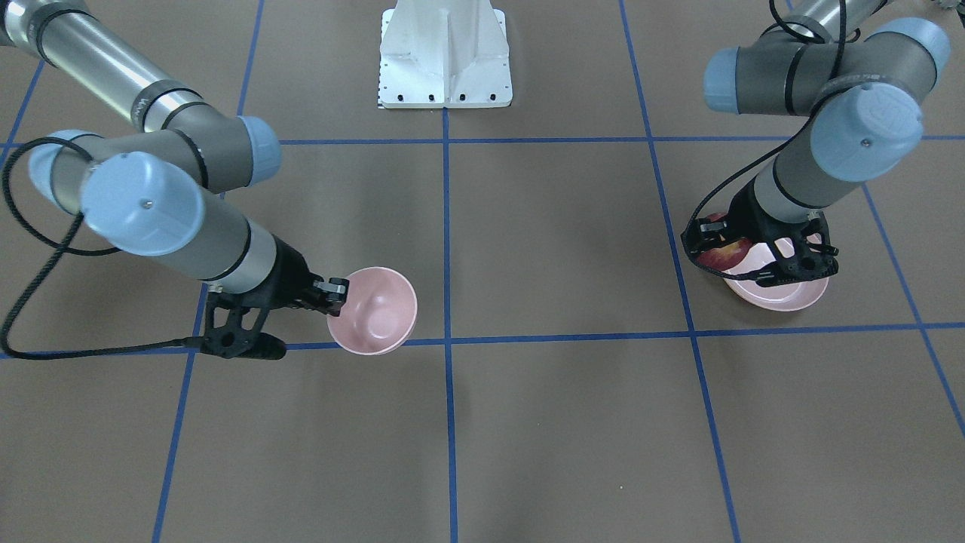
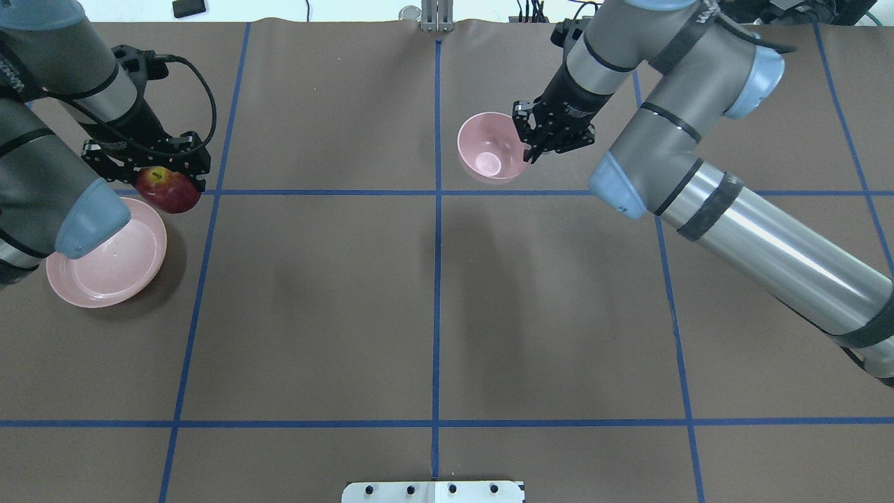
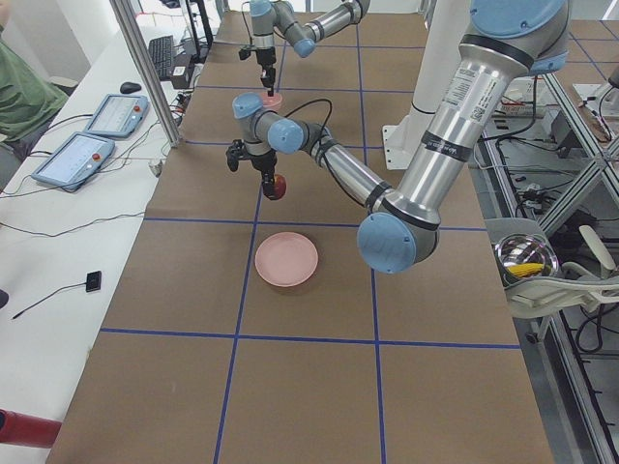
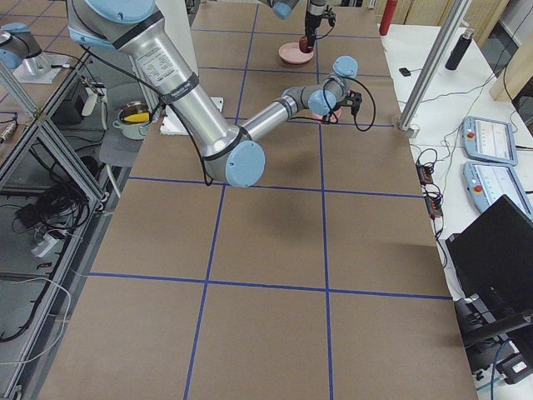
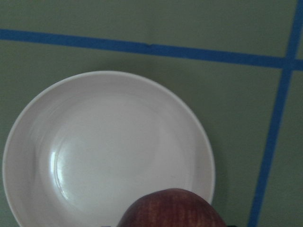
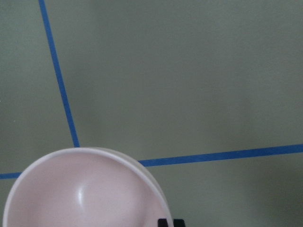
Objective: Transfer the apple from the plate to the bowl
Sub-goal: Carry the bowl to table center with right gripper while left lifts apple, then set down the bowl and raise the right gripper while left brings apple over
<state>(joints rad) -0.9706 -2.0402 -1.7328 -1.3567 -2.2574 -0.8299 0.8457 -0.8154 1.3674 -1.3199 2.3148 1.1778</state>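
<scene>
Closest to the left wrist camera, the apple (image 5: 173, 208) is seen at the lower edge of that view. The plate (image 5: 109, 151) lies beneath and beyond it, its whole pale inner base exposed.

In the overhead view, at the far left, the left gripper (image 2: 167, 178) is closed around the apple, with one finger pressed on each side. The fruit is held off the plate, above the worktop (image 2: 314, 314), and appears near the plate's far right rim rather than over its middle. The plate is set flat on the brown worktop, left of a blue line (image 2: 202, 279) that runs front to back.

Further right, just past the centre line, the bowl (image 2: 475, 140) is seen with its mouth upward and its inner base showing. It is well apart from the plate and the apple. The right gripper (image 2: 529, 143) is clamped on the bowl's rim at its right side. In the right wrist view the fingertips are just seen at the lower edge, against the bowl's wall. The bowl is raised off the worktop.
</scene>
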